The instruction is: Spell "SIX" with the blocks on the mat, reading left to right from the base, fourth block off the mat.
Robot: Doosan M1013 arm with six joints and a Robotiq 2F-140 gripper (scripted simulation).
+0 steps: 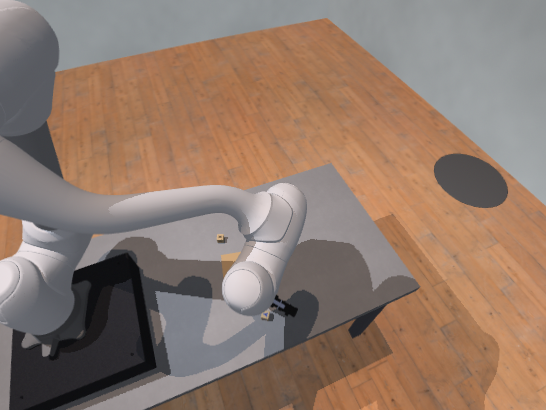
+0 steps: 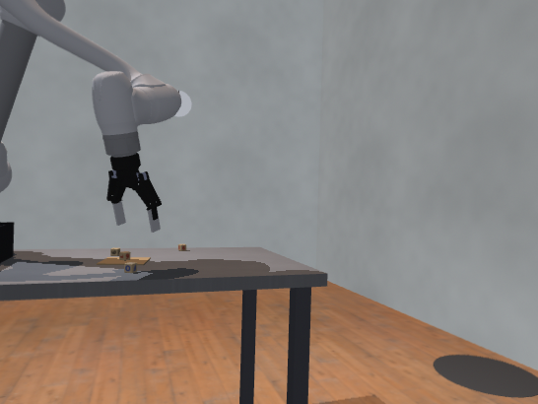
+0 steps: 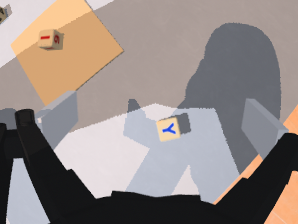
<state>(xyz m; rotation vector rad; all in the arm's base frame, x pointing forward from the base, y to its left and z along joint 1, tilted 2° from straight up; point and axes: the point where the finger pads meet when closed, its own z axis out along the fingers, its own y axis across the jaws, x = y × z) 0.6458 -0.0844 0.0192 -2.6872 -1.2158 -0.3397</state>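
Blue Y on tan block [image 1: 266, 315] [image 2: 130, 268] [image 3: 168, 129]

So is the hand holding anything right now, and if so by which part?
Nothing held: the hand is open above the table, the Y block untouched below.

Item: letter "Y", blue, read on the upward face of a block [image 1: 267, 315] [image 2: 130, 267] [image 3: 168, 129] off the mat [image 1: 230, 257] [image 2: 143, 261] [image 3: 75, 67]; a rounded blue character is borne on one side, its identity uncertain.
Item: letter "I", red, on top of a block [image 2: 125, 255] [image 3: 49, 39] on the mat; a curved red side character cannot be identified.
Markings on two further blocks [image 1: 220, 238] [image 2: 115, 251] [image 3: 4, 14], [image 2: 182, 247]: illegible.
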